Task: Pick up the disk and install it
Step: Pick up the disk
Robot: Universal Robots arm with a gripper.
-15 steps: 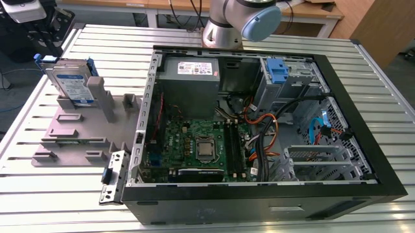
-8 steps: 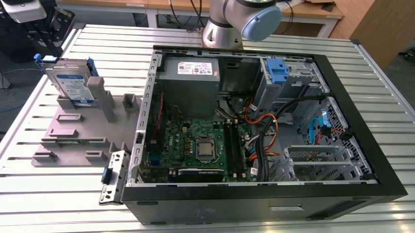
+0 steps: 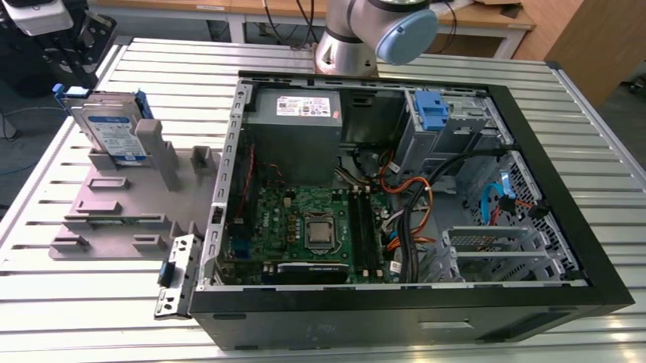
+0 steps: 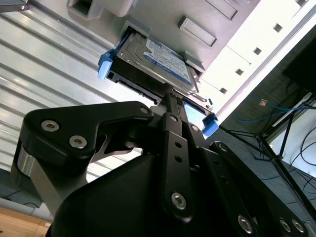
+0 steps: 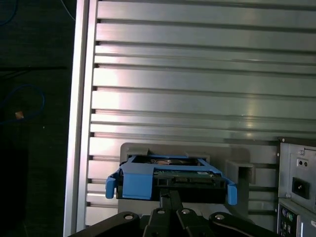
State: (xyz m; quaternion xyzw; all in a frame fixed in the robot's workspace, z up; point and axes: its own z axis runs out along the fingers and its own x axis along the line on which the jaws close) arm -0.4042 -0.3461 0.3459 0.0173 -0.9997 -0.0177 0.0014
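The disk [image 3: 109,127] stands upright in its grey holder [image 3: 121,189] on the surface [image 3: 60,302], with my tool [image 5: 170,197] at its upper edge. I can't tell whether it's clamped. My worry is that a shallow hold would let the disk tilt and jam in the holder.

Disk [image 3: 109,128] on edge in fixture [image 3: 121,198], at exterior view's left of computer case [image 3: 404,311]; both on table [image 3: 91,302]. Inside case: power supply [image 3: 302,125] behind motherboard [image 3: 293,219], drive cage [image 3: 464,125] at exterior view's right of supply.

Probably a robotics lab, slatted aluminium bench [image 3: 181,64], opened computer case [image 3: 404,321], robot arm [image 3: 349,49] standing on it
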